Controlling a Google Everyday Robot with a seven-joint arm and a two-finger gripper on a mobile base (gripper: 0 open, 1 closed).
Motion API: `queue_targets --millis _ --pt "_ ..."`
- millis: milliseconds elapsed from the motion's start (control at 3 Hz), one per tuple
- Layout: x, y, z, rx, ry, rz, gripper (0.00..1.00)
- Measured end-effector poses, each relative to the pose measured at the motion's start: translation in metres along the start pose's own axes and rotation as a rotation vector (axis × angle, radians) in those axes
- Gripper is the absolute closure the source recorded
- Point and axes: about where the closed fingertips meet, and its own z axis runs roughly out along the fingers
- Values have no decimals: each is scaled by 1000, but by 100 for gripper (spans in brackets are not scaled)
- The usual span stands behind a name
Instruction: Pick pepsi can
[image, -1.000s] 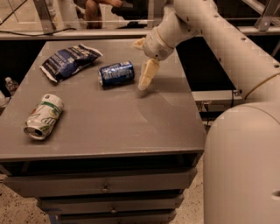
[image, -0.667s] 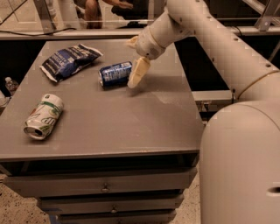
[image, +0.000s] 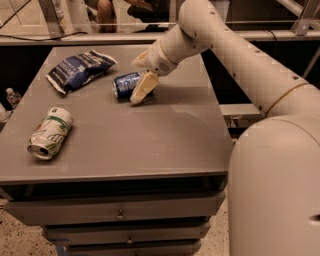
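The pepsi can (image: 123, 83) lies on its side on the grey table (image: 150, 135), towards the back centre, with its silver end facing left. My gripper (image: 140, 74) is at the can's right end. It is open: one cream finger (image: 143, 88) is down in front of the can, overlapping its right part, and the other finger (image: 139, 59) is behind it. The can rests on the table top.
A crinkled blue chip bag (image: 77, 69) lies at the back left. A white-and-green can (image: 50, 133) lies on its side near the left front edge. Drawers sit below the table front. A person's legs show behind the table.
My gripper has moved left, from the can's right side to straddling its right end. The can, bag and other can have not moved.
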Motion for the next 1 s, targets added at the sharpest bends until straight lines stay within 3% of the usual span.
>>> queue_targets --millis 667,1000 --pt "-5 3 -7 30 -2 3 64" --pt "-23 10 -36 71 -34 -36 87"
